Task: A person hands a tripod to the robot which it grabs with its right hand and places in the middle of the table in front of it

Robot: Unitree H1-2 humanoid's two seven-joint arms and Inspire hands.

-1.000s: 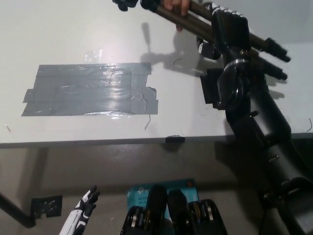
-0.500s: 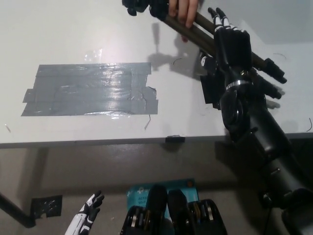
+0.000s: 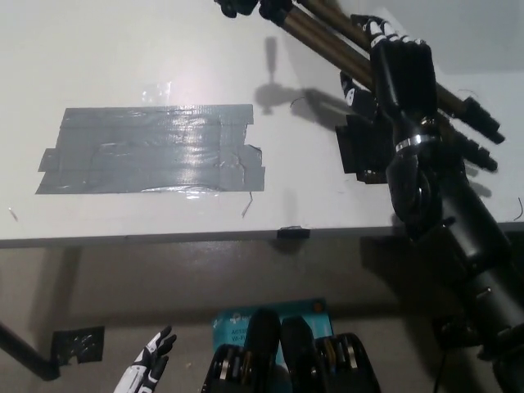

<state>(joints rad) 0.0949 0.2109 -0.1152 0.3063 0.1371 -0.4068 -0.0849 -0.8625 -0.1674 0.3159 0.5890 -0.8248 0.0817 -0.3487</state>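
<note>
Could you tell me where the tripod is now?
Head view, upper right: the bronze-legged black tripod is in the black right hand above the white table, right of the grey tape patch.

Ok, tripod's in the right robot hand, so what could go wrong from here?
1. The right robot hand grips the tripod partway along its folded legs, so it could pivot or slip.
2. It reaches across the table's far right; swung toward the middle, either end may clip the tabletop.
3. The left robot hand, open below the table edge, cannot steady it.
</note>
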